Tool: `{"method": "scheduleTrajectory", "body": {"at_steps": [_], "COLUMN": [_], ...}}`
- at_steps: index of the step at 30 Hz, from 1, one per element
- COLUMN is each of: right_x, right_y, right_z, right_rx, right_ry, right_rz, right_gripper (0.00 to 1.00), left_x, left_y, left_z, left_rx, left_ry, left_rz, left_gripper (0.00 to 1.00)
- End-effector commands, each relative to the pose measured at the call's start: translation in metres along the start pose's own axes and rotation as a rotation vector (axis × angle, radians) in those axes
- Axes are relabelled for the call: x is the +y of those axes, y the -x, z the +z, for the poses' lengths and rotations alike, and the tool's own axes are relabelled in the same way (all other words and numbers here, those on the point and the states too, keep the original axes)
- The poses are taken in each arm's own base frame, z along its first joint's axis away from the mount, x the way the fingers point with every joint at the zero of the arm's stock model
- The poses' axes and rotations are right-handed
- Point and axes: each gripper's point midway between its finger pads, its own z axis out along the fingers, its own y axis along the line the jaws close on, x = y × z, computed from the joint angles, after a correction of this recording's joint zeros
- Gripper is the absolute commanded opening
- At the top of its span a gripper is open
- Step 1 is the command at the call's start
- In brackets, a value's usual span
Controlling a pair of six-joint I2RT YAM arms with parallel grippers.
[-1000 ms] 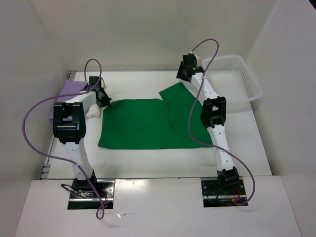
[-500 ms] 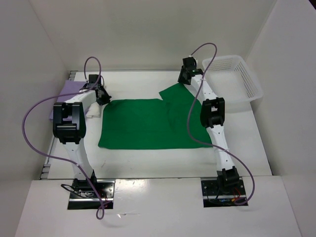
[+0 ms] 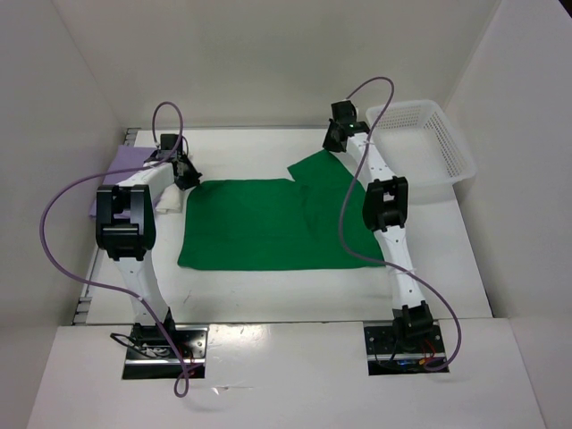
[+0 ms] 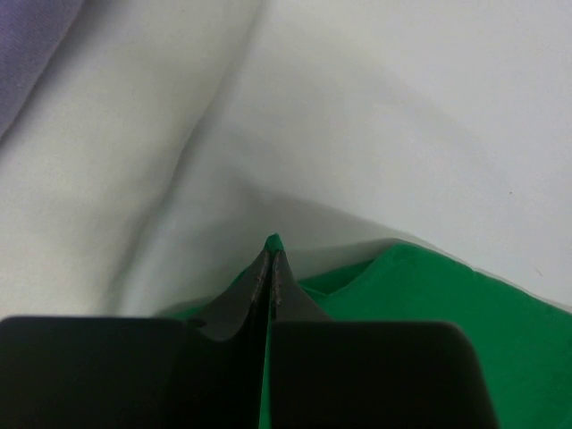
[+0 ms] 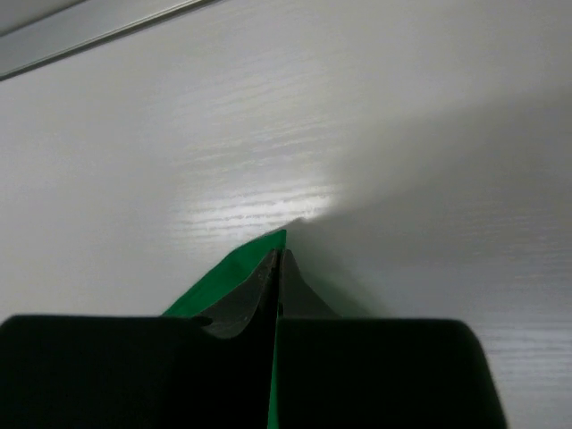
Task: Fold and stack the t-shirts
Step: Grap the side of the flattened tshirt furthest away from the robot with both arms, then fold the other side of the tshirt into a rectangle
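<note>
White bench [image 3: 268, 295], boxed in by pale walls, carries the whole job. The green shirt [image 3: 259, 223] is the biggest thing on it, spread flat across the middle with one flap lying at an angle by its far right corner. Its fold looks barely begun, and it has not joined any pile. At the far right corner of the bench stands the white lattice basket [image 3: 451, 156], well apart from the green cloth, and nothing shows inside it from above. At the far left edge the lavender shirt [image 3: 125, 165] lies as a small compact shape. The white shirt [image 3: 170, 198] is just beside it, partly under the left arm. These two seem to be the start of the stack, though how neatly they are folded cannot be told. The left hand [image 4: 272, 259] is pinched tight on the green shirt's far left corner. The right hand [image 5: 279, 259] is pinched tight on its far right tip, which probably readies a lift to fold the far edge over.
</note>
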Motion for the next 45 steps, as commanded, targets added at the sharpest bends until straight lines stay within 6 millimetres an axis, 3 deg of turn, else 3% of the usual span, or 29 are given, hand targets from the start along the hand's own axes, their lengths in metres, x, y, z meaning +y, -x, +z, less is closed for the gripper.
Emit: {"method": "scheduleTrajectory", "body": {"at_steps": [1,5,6,7,8,10,12,13,14,15,16,17,18,20,21,24,30,33,38,42,45], "right_x": [0.027,0.021,0.020,0.011,0.008,-0.004,-0.015,-0.028,-0.031,-0.047,-0.049,-0.054,-0.067,-0.070,-0.079,-0.099,-0.122,-0.129,-0.128,-0.122,-0.121], "right_y": [0.053,0.045,0.040,0.025,0.027,0.003,-0.010,-0.036,-0.029,-0.051,-0.058,-0.052,-0.071,-0.075,-0.089,-0.106,-0.121,-0.132,-0.124,-0.135,-0.144], "right_z": [-0.074,-0.114,-0.123,-0.143,-0.152,-0.177,-0.192,-0.192,-0.212,-0.212,-0.219,-0.237,-0.239,-0.260,-0.262,-0.282,-0.319,-0.327,-0.342,-0.338,-0.344], "right_rx": [-0.081,-0.054,-0.049,-0.029,-0.050,-0.016,-0.002,0.050,0.014,0.055,0.064,0.033,0.068,0.050,0.071,0.088,0.085,0.108,0.106,0.165,0.209], "right_ry": [0.060,0.058,0.066,0.056,0.074,0.068,0.064,0.035,0.046,0.016,0.022,0.028,0.001,0.011,-0.016,-0.051,-0.114,-0.136,-0.146,-0.168,-0.193], "right_rz": [0.014,0.012,0.024,0.022,0.045,0.059,0.077,0.074,0.095,0.100,0.110,0.120,0.126,0.126,0.125,0.131,0.104,0.102,0.090,0.049,0.020], "right_gripper": [0.00,0.00,0.00,0.00,0.00,0.00,0.00,0.00,0.00,0.00,0.00,0.00,0.00,0.00,0.00,0.00,0.00,0.00,0.01,0.03,0.04], "left_x": [-0.013,-0.009,-0.004,-0.004,-0.005,0.003,0.002,0.006,0.008,0.013,0.012,0.016,0.019,0.021,0.022,0.023,0.034,0.038,0.051,0.070,0.081], "left_y": [0.019,0.025,0.017,0.017,0.019,0.009,0.010,0.008,0.004,0.004,0.002,0.006,0.001,0.001,-0.001,-0.006,-0.017,-0.023,-0.030,-0.052,-0.064], "left_z": [-0.016,-0.040,-0.041,-0.045,-0.054,-0.057,-0.068,-0.070,-0.074,-0.076,-0.078,-0.084,-0.085,-0.091,-0.093,-0.099,-0.110,-0.113,-0.122,-0.121,-0.119], "left_rx": [-0.055,-0.103,-0.090,-0.098,-0.112,-0.097,-0.116,-0.111,-0.110,-0.112,-0.108,-0.122,-0.115,-0.115,-0.115,-0.103,-0.090,-0.081,-0.072,-0.030,0.000], "left_ry": [-0.040,-0.035,-0.027,-0.032,-0.041,-0.031,-0.043,-0.045,-0.045,-0.039,-0.048,-0.049,-0.045,-0.048,-0.048,-0.053,-0.038,-0.033,-0.013,0.041,0.085], "left_rz": [0.012,0.040,0.040,0.040,0.049,0.049,0.049,0.043,0.043,0.036,0.036,0.028,0.028,0.022,0.022,0.023,0.025,0.024,0.030,0.028,0.028], "left_gripper": [0.00,0.00,0.00,0.00,0.00,0.00,0.00,0.00,0.00,0.00,0.00,0.00,0.00,0.00,0.00,0.00,0.00,0.00,0.00,0.03,0.10]}}
